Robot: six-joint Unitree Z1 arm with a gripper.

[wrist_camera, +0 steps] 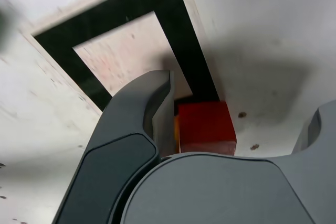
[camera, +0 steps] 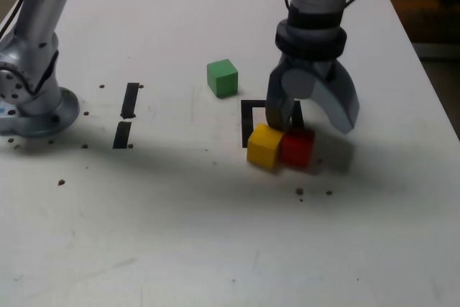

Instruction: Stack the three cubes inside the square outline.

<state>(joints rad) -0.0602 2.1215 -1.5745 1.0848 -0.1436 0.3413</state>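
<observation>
My gripper hangs open just above the table, its jaws set wide. The red cube lies between them and close beside one finger, with a wide gap to the other finger. The yellow cube touches the red one on the exterior view's left, outside the jaws. In the wrist view the red cube rests at a corner of the square outline, and only a sliver of yellow shows. The square outline is partly hidden behind gripper and cubes. The green cube stands alone farther back left.
Two short black tape strips lie at the exterior view's left. The arm's round base is bolted at the far left. The table's edge runs down the right side.
</observation>
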